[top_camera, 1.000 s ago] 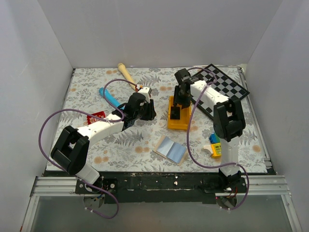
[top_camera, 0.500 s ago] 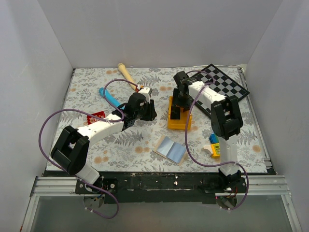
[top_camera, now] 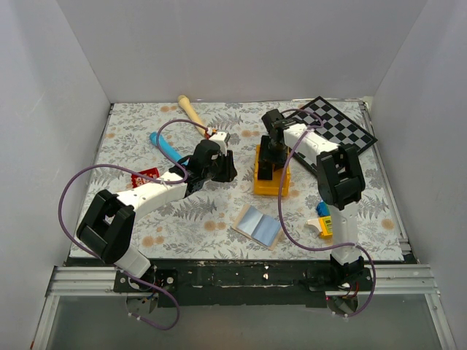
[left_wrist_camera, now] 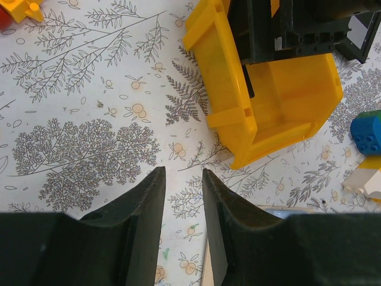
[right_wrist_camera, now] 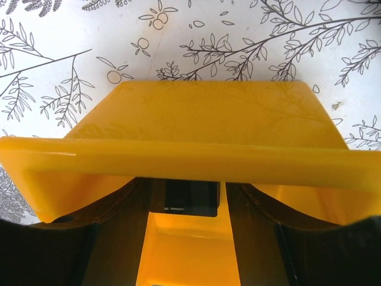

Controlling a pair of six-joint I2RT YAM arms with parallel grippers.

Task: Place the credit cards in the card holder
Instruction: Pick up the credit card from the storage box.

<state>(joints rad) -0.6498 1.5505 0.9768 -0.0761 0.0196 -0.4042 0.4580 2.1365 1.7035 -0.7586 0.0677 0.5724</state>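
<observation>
Closest to the bases, on the leaf-print cloth: card holder spread open, blue-grey lining up, toy blocks near on its right. Farther in, red credit card flat beside the left forearm, well apart from the holder; left gripper above bare cloth, fingers narrowly parted, nothing between. Beyond, right gripper down inside the yellow bin, fingers apart either side of a dark flat piece, no telling whether pressed on it; chessboard at the far right.
</observation>
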